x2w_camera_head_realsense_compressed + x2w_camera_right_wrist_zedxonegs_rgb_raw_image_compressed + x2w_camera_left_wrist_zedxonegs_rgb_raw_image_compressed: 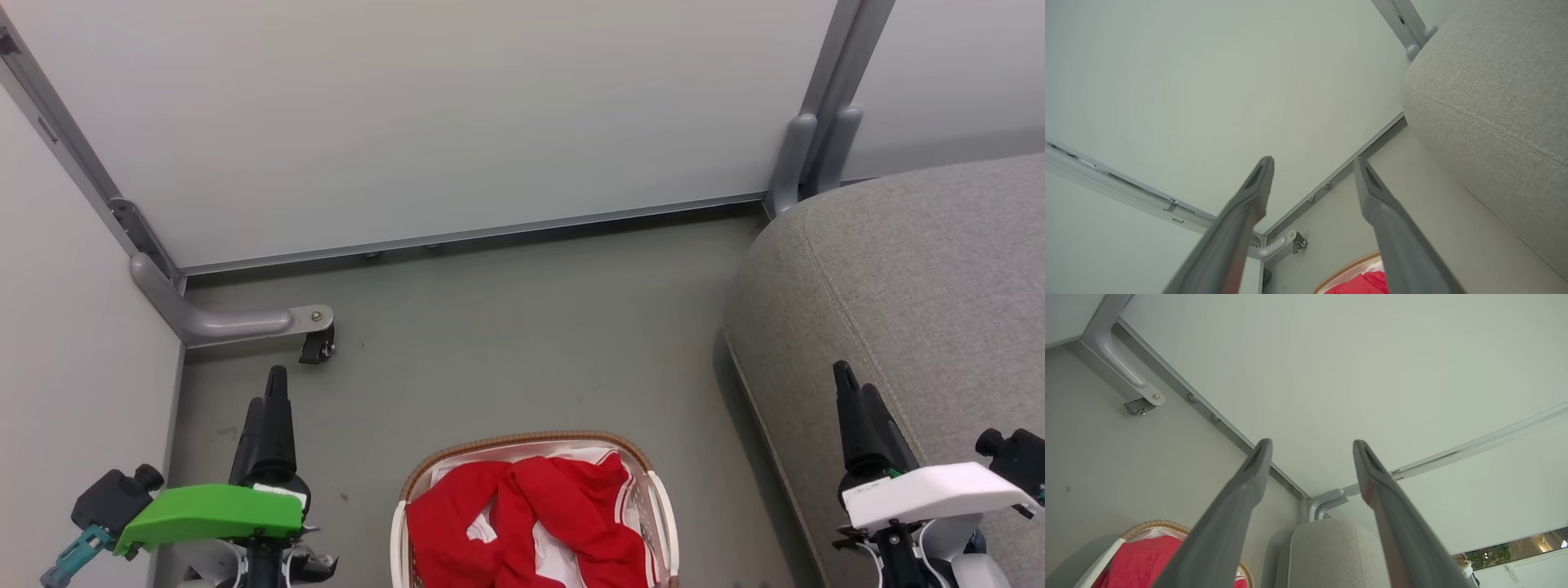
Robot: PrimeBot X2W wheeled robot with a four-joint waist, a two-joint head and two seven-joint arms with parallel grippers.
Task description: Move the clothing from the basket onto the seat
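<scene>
The clothing [563,506] is bright red, with white panels and thin white stripes along one hem. The basket [665,523] is brown wicker with smooth white handles, its rim [522,438] a brown weave, and the liner [584,450] inside is plain white. The seat [922,278] is a flecked mid-grey weave with seams in the same grey. The floor [506,327] is dull grey-green, the wall panels [424,114] pale grey-white, their frame [237,322] silver-grey with a black caster [317,347]. The left gripper [268,390] is black under a vivid green cover [212,510]; the right gripper [854,384] is black under a white cover [931,490].
</scene>
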